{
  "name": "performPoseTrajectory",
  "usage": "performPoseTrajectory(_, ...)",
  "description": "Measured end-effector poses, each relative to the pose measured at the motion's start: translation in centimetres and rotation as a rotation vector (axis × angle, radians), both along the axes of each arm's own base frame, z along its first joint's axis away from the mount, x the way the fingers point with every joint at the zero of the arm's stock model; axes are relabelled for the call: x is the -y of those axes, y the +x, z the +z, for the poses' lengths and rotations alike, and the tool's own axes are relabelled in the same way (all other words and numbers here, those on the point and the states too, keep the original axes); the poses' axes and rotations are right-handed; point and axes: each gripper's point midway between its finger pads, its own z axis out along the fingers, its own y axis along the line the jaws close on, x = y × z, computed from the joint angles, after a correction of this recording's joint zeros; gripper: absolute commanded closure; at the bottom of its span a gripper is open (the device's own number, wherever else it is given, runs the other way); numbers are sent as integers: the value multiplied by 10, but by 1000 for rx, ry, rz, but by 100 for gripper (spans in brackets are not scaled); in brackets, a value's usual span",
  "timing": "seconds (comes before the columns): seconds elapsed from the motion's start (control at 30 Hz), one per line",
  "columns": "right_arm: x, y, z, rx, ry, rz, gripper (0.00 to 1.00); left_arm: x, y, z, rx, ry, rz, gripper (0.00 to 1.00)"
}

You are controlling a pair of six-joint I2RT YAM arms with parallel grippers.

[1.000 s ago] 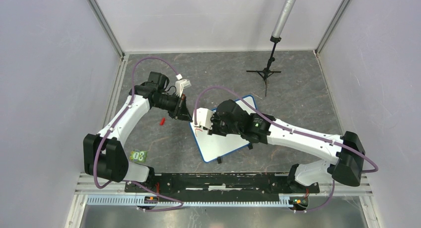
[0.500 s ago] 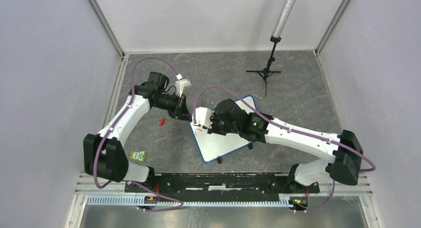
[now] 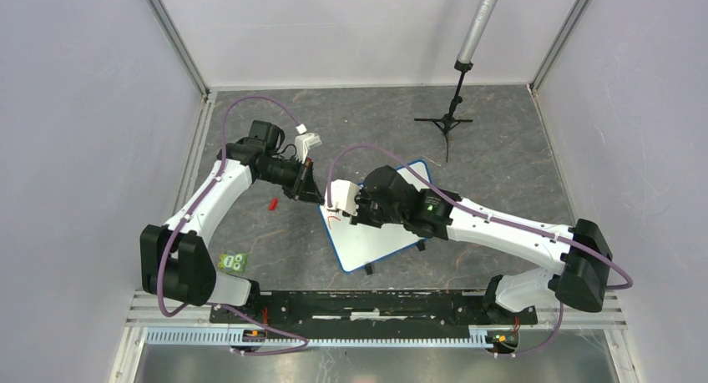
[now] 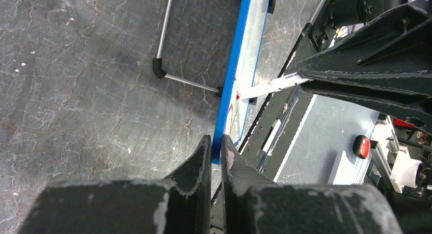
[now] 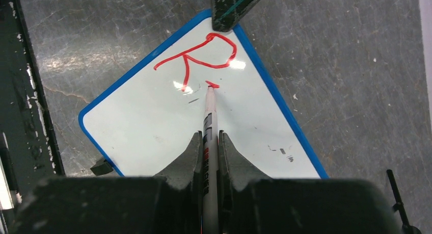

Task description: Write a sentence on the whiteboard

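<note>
The whiteboard (image 3: 371, 243), white with a blue rim, lies slanted on the dark table between the arms. My left gripper (image 4: 216, 142) is shut on the blue rim at the board's far-left corner, where its fingertip (image 5: 232, 9) also shows. My right gripper (image 5: 209, 137) is shut on a white marker (image 5: 209, 114), whose red tip touches the board. Of the sentence, a red "R" (image 5: 204, 58) and a short red stroke (image 5: 212, 84) stand near that corner. From above, my right gripper (image 3: 338, 209) is mostly hidden under its wrist.
A small red cap (image 3: 272, 204) lies left of the board, and a green card (image 3: 235, 262) sits by the left arm's base. A tripod with a grey pole (image 3: 451, 120) stands at the back right. The board's wire stand (image 4: 168, 50) rests on the table.
My right gripper has shifted slightly with the marker over the board's left corner. The left arm and the board have stayed put.
</note>
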Motion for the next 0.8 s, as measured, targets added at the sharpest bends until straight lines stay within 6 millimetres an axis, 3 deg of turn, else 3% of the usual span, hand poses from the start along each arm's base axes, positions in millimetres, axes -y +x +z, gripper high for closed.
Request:
performPoseTrajectory(0.27,2,-15,-16,-43,-20,44,100,0,0,0,1,2,1,97)
performPoseTrajectory(0.53,5,-16,-17,-39,-33,46,100,0,0,0,1,2,0,97)
performPoseTrajectory(0.8,4,-7,5,1,-24,20,100,1,-1,0,0,1,-3,98)
